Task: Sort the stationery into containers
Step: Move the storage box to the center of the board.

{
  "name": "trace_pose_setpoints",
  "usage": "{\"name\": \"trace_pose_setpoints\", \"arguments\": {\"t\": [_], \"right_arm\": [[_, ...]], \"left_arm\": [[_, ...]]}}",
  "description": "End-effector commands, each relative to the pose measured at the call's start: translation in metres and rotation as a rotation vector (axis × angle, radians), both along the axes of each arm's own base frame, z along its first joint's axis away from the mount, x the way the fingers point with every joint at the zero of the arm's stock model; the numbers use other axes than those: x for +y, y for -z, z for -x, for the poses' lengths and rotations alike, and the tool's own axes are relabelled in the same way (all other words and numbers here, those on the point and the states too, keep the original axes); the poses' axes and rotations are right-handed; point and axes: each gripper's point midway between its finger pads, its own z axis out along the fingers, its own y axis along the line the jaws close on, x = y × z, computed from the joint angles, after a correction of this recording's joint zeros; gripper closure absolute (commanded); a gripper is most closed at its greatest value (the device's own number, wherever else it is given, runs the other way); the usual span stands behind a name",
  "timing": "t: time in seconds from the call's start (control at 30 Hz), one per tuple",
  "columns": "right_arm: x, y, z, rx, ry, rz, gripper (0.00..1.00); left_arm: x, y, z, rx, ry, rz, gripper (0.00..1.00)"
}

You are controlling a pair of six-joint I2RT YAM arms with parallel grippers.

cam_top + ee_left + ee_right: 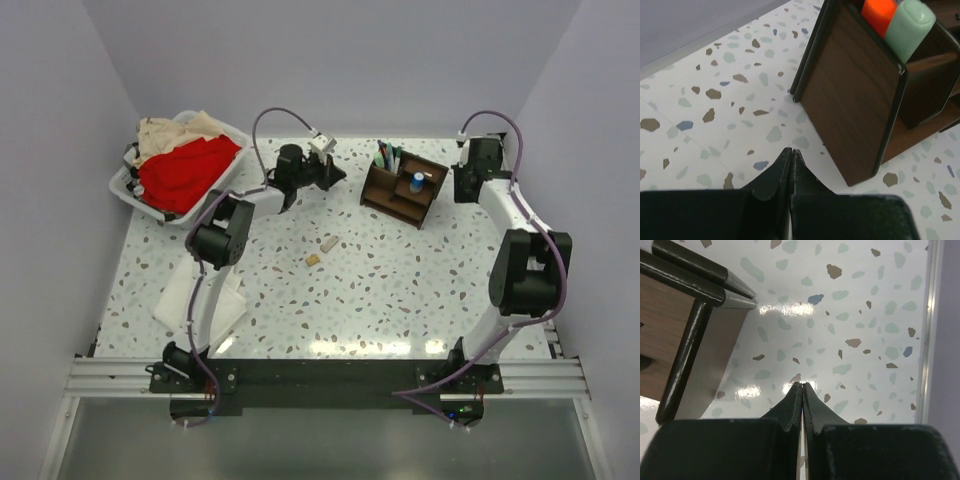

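The dark brown wooden organizer [402,190] stands at the back centre-right with pens upright in it and a grey-blue stub [416,182] in a front compartment. Two tan erasers [327,243] [313,260] lie on the table in front of it. My left gripper [340,176] is shut and empty, just left of the organizer; its wrist view shows the organizer wall [855,95] with an orange highlighter [879,12] and a pale green marker [909,27] in it. My right gripper [457,186] is shut and empty, just right of the organizer [685,330].
A white basket [135,190] with red and beige clothes stands at the back left. A white folded cloth [180,295] lies at the left near the left arm. The table's right edge rail [930,330] runs close to my right gripper.
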Motion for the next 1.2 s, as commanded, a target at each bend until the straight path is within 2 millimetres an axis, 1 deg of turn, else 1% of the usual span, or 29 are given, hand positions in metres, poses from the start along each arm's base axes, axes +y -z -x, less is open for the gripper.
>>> {"name": "trace_pose_setpoints", "arguments": {"t": [0.0, 0.07, 0.1, 0.2, 0.27, 0.3, 0.37, 0.4, 0.43, 0.47, 0.5, 0.53, 0.57, 0.6, 0.63, 0.67, 0.7, 0.83, 1.03, 1.13, 1.17], "right_arm": [[0.012, 0.000, -0.023, -0.048, -0.004, -0.061, 1.00], [0.016, 0.004, -0.028, -0.042, -0.013, -0.082, 1.00], [0.016, 0.009, -0.032, -0.035, -0.009, -0.086, 1.00], [0.015, 0.013, -0.043, -0.046, 0.008, -0.097, 1.00], [0.018, 0.016, -0.049, -0.050, 0.005, -0.112, 1.00], [0.018, 0.019, -0.055, -0.049, 0.007, -0.117, 1.00], [0.019, 0.024, -0.061, -0.050, 0.008, -0.121, 1.00], [0.019, 0.023, -0.066, -0.060, 0.001, -0.128, 1.00], [0.022, 0.032, -0.069, -0.048, -0.007, -0.135, 1.00], [0.023, 0.032, -0.072, -0.051, -0.016, -0.142, 1.00], [0.028, 0.032, -0.078, -0.058, -0.037, -0.160, 1.00], [0.031, 0.038, -0.080, -0.048, -0.044, -0.158, 1.00], [0.035, 0.039, -0.083, -0.048, -0.062, -0.172, 1.00], [0.043, 0.037, -0.088, -0.057, -0.087, -0.185, 1.00], [0.047, 0.041, -0.091, -0.054, -0.097, -0.190, 1.00], [0.050, 0.041, -0.094, -0.056, -0.104, -0.192, 1.00], [0.055, 0.038, -0.099, -0.065, -0.114, -0.195, 1.00], [0.065, 0.040, -0.107, -0.068, -0.133, -0.205, 1.00], [0.062, 0.044, -0.119, -0.079, -0.126, -0.185, 1.00], [0.062, 0.044, -0.127, -0.093, -0.121, -0.188, 1.00], [0.062, 0.039, -0.131, -0.107, -0.122, -0.192, 1.00]], "left_arm": [[-0.037, -0.061, -0.018, -0.201, -0.004, 0.118, 1.00], [-0.042, -0.057, -0.022, -0.223, -0.017, 0.121, 1.00], [-0.045, -0.058, -0.024, -0.233, -0.040, 0.125, 1.00], [-0.051, -0.056, -0.029, -0.244, -0.081, 0.126, 1.00], [-0.054, -0.055, -0.028, -0.245, -0.087, 0.125, 1.00], [-0.058, -0.054, -0.024, -0.242, -0.081, 0.126, 1.00], [-0.061, -0.050, -0.019, -0.230, -0.068, 0.127, 1.00], [-0.066, -0.051, -0.014, -0.228, -0.054, 0.129, 1.00], [-0.067, -0.057, -0.011, -0.229, -0.047, 0.135, 1.00], [-0.067, -0.050, -0.004, -0.207, -0.028, 0.132, 1.00], [-0.070, -0.050, 0.002, -0.198, -0.013, 0.133, 1.00], [-0.070, -0.058, 0.007, -0.200, -0.001, 0.142, 1.00], [-0.069, -0.052, 0.014, -0.172, 0.015, 0.141, 1.00], [-0.070, -0.053, 0.019, -0.163, 0.025, 0.145, 1.00], [-0.069, -0.059, 0.022, -0.162, 0.032, 0.154, 1.00], [-0.068, -0.054, 0.026, -0.146, 0.038, 0.149, 1.00], [-0.067, -0.054, 0.027, -0.142, 0.036, 0.148, 1.00], [-0.065, -0.054, 0.028, -0.148, 0.033, 0.126, 1.00], [-0.064, -0.051, 0.033, -0.134, 0.042, 0.118, 1.00], [-0.063, -0.049, 0.035, -0.126, 0.042, 0.113, 1.00], [-0.064, -0.049, 0.037, -0.124, 0.048, 0.113, 1.00]]}}
